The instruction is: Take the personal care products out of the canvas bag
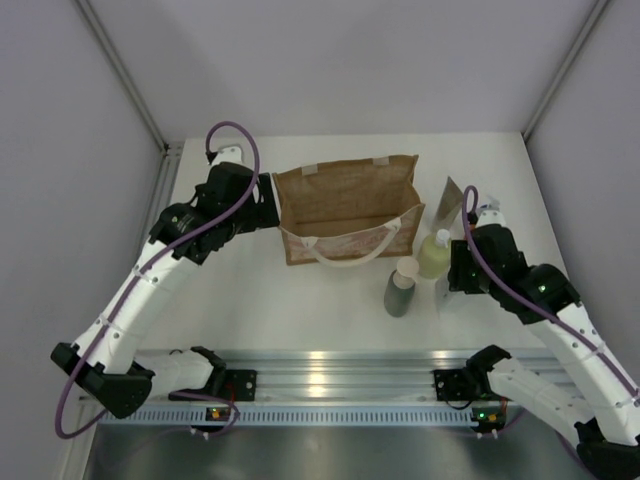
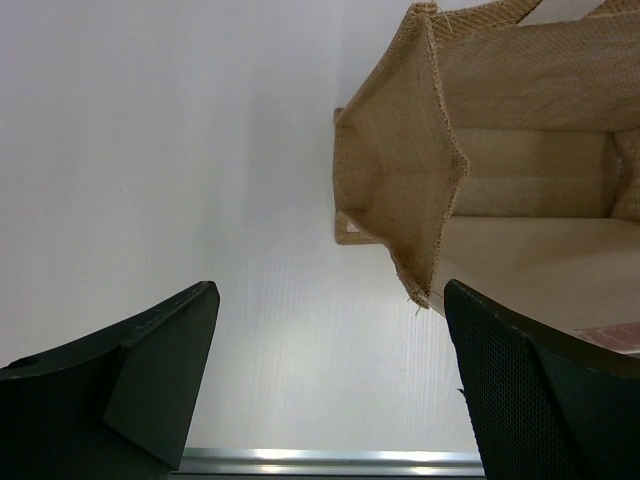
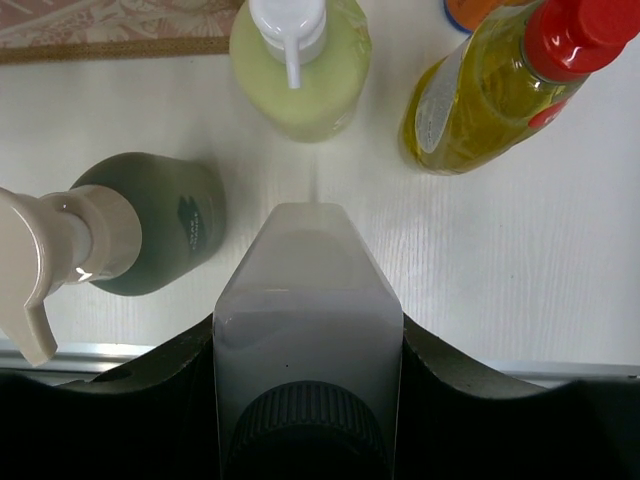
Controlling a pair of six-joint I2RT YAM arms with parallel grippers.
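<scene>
Right wrist shows right end effector point(image 3: 308, 345) gripping one white bottle point(image 3: 308, 270) before one grey bottle point(image 3: 165, 225), one yellow bottle point(image 3: 305, 85) and one amber bottle point(image 3: 470, 105); left end effector point(image 2: 330, 350) gapes wide beside one woven bag point(image 2: 400, 170).

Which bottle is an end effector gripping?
The white square bottle, clamped in the right end effector; the grey cylinder, pale-yellow bottle and amber bottle stand free.

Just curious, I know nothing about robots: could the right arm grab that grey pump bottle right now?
Probably not yet. Its claw is shut on the white square bottle, so it would have to set that down first. The grey pump bottle stands close by with nothing between.
</scene>
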